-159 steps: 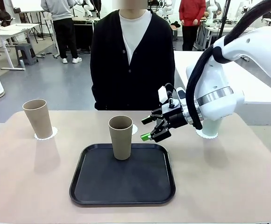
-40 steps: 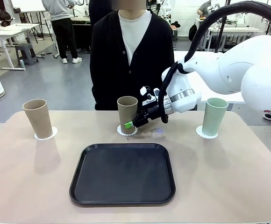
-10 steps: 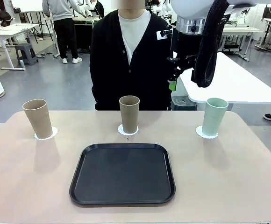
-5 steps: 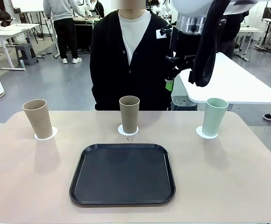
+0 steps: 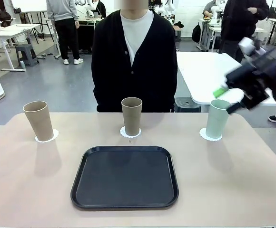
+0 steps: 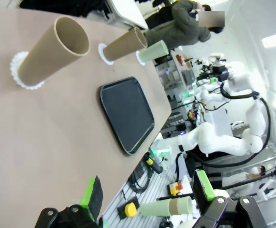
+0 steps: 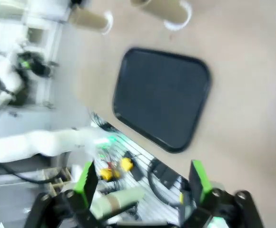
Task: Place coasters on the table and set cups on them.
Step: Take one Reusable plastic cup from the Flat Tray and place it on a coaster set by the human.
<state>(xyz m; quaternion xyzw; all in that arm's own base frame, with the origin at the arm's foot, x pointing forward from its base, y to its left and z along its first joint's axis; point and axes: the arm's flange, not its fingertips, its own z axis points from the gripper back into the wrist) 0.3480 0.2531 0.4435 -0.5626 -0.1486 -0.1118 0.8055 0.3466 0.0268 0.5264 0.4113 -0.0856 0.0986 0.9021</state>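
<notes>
Three cups stand in a row on the far side of the table (image 5: 28, 190), each upright on its own white coaster. The left brown cup (image 5: 38, 120) sits on the left coaster (image 5: 55, 136), the middle brown cup (image 5: 132, 116) on the middle coaster (image 5: 123, 133), and the green cup (image 5: 217, 118) on the right coaster (image 5: 202, 136). A black tray (image 5: 125, 177) lies nearer, with nothing on it. The right tool (image 5: 227, 99) is up in the air by the green cup, blurry, spread wide and holding nothing. The left tool (image 6: 147, 194) also looks spread apart with nothing between its fingers.
</notes>
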